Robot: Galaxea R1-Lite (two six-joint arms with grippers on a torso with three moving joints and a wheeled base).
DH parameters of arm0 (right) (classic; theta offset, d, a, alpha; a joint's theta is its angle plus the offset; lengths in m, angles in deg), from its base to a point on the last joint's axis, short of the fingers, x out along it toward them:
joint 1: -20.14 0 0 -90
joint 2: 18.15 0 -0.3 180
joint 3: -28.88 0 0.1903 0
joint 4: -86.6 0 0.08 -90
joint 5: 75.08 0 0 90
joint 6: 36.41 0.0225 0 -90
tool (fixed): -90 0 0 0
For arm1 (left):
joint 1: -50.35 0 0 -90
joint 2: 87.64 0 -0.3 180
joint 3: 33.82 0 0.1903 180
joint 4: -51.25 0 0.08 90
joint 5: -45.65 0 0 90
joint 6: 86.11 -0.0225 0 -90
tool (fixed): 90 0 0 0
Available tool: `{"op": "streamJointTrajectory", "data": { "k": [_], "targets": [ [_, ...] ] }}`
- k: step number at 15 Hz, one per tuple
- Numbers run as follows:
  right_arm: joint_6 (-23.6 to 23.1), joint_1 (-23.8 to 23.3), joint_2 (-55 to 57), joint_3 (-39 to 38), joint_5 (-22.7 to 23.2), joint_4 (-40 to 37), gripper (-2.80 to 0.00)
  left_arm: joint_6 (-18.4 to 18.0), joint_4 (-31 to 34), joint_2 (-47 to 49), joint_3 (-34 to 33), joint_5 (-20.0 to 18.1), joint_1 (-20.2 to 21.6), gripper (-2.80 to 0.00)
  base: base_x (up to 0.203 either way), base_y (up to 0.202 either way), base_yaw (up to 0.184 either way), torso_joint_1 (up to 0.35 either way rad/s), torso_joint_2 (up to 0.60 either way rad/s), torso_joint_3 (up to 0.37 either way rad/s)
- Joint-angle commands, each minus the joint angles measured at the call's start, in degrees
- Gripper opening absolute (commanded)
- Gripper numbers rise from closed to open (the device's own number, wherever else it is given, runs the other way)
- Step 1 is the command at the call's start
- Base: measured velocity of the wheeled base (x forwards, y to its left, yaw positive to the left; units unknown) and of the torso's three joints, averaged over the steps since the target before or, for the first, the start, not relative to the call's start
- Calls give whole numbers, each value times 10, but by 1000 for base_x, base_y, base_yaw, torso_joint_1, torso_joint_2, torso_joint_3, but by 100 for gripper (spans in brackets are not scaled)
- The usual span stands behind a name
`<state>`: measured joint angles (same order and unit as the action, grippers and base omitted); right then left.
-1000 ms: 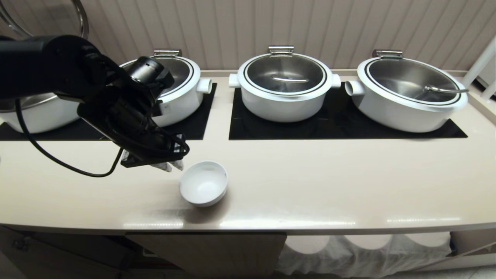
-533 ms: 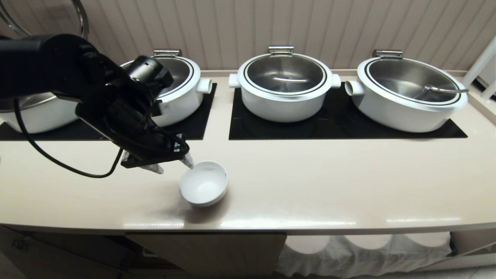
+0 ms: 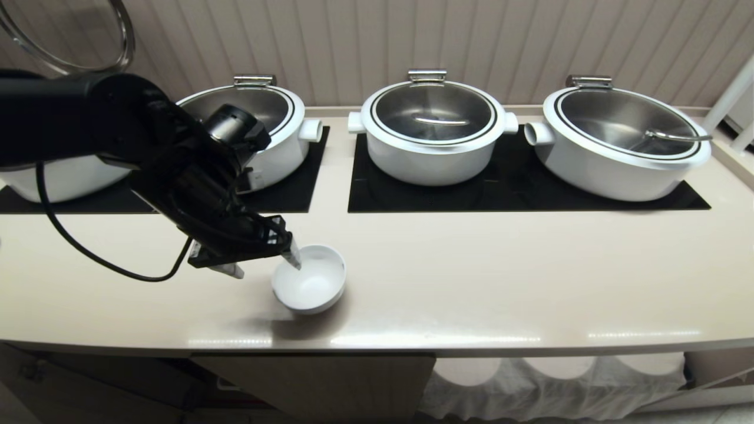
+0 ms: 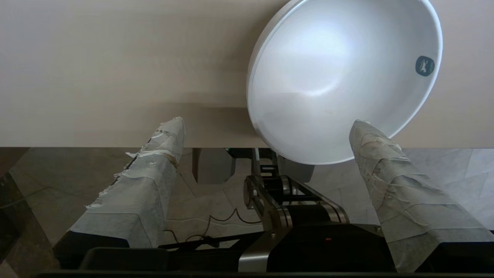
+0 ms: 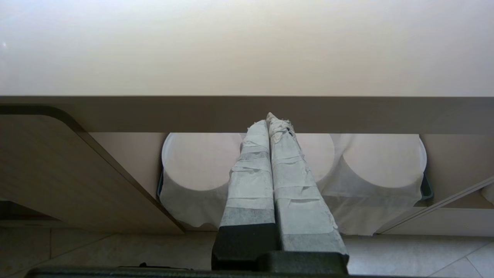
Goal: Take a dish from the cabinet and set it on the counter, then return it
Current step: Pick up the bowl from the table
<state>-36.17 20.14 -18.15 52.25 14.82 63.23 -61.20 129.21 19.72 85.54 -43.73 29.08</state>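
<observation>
Buffet-style serving kitchen, prob. a canteen or restaurant.
Long cream counter w/ black glass warming panels set along its back; three big white pots w/ glass lids on them, a ladle in one. Fluted beige wall behind. Under the counter, stacked plates beneath white cloth, just past the taped fingertips.

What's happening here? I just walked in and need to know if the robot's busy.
The robot's left gripper is at the small white bowl, which stands upright on the cream counter in front of three big white pots. Its jaws are open, one finger over the bowl's rim and the other outside it, so the bowl is not gripped. The right gripper is shut and parked below the counter's edge, facing stacked white plates.
</observation>
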Motion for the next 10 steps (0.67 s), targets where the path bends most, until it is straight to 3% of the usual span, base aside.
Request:
{"op": "streamJointTrajectory", "data": {
  "k": [1,10],
  "targets": [
    [0,0,0,0,0,1,-280,1,3,10,-1,2,-1,0,0,0,0,0,0,0],
    [-1,0,0,0,0,1,-280,1,2,55,-3,4,-1,0,0,0,0,0,0,0]
  ]
}}
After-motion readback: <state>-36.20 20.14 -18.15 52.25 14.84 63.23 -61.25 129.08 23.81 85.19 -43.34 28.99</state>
